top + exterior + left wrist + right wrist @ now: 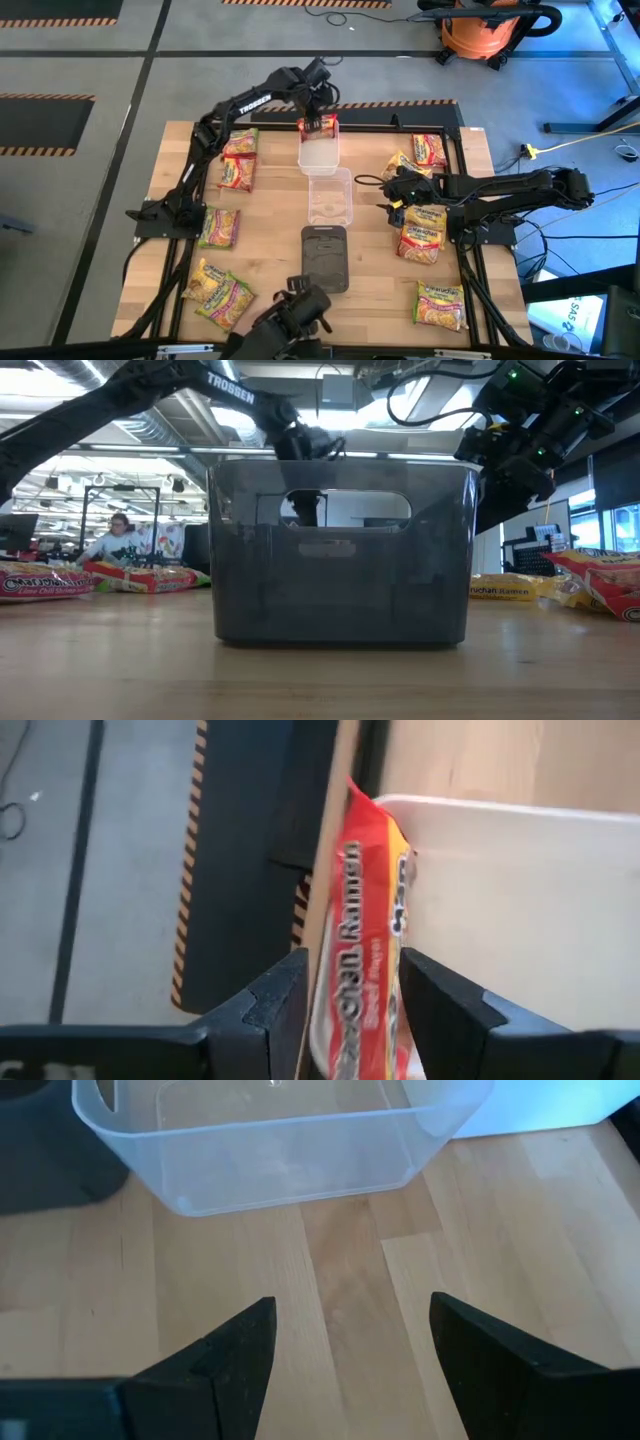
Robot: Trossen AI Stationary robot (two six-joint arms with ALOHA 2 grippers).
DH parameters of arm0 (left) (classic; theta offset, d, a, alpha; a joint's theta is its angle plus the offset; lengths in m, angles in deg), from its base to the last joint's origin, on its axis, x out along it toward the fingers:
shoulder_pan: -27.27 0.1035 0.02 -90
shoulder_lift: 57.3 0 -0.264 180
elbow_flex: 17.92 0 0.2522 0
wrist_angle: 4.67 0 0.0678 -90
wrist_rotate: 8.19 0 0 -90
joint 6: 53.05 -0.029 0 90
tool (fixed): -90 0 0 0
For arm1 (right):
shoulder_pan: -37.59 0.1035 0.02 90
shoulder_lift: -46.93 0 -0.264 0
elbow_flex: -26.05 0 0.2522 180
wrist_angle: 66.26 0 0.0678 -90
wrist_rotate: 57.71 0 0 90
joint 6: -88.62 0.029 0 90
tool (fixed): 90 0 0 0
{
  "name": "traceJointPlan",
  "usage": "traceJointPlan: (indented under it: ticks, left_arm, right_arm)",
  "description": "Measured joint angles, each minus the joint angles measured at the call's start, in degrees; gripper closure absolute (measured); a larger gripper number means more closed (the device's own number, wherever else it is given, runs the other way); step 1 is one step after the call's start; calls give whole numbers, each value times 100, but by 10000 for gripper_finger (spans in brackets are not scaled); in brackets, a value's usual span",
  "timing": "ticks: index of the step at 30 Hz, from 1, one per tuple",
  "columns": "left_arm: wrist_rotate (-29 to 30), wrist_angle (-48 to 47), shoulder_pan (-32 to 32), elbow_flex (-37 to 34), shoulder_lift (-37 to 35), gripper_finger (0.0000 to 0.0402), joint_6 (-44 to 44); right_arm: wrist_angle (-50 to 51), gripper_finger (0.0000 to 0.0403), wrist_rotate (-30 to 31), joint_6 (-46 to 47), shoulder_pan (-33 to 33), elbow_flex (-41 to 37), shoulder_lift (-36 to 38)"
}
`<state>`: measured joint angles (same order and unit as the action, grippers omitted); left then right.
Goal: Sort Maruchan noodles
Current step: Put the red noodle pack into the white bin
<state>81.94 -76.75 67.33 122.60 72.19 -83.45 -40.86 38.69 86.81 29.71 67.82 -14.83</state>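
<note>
A red-orange Maruchan packet sits between the fingers of my left gripper, which is part open above the far end of the white tray. The high view shows that gripper at the table's far middle. More noodle packets lie flat on the table, some on the left and some on the right. My right gripper hovers open over bare wood beside the clear tray, holding nothing. My left gripper is around the red-orange packet, not gripping it, one finger on each side. The fingers slant down from above and lie across the packet. The packet stands on end over the white tray's far rim; its lower end is hidden.
Three trays stand in a row down the table's middle: white at the far end, clear in the middle, dark nearest. In the low view the dark tray blocks most of the table. Cables and a black frame run along the right side.
</note>
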Motion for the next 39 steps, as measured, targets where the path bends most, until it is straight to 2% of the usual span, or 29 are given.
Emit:
traceJointPlan:
  ticks: [4,5,8,13,18,23,32,36,39]
  left_arm:
    - [-58,-795,-98,812,-9,250,371]
    - [-171,-854,-155,835,-72,250,499]
    - [-485,-960,-404,478,-438,250,737]
    - [-515,-941,-1033,-134,-838,250,1154]
    - [-269,-505,-1811,-1145,-1389,252,1588]
    - [427,364,-2616,-2519,-2290,252,2271]
    - [1797,1833,-4220,-5122,-4191,252,4303]
    - [2317,2377,-5030,-5901,-4618,253,5116]
    - [2586,2830,-5536,-6269,-4640,253,5479]
  right_arm:
    - [0,158,22,-48,0,0,0]
    - [-1,158,24,-62,0,0,0]
    - [0,158,39,-106,0,0,0]
    - [-22,158,2,-174,0,2,-2]
    - [-97,158,-124,-299,2,2,-2]
    - [-107,158,-263,-314,2,2,-1]
    - [-123,158,-504,-266,2,3,2]
    - [-154,158,-818,-33,19,4,2]
    - [-218,158,-933,136,259,4,4]
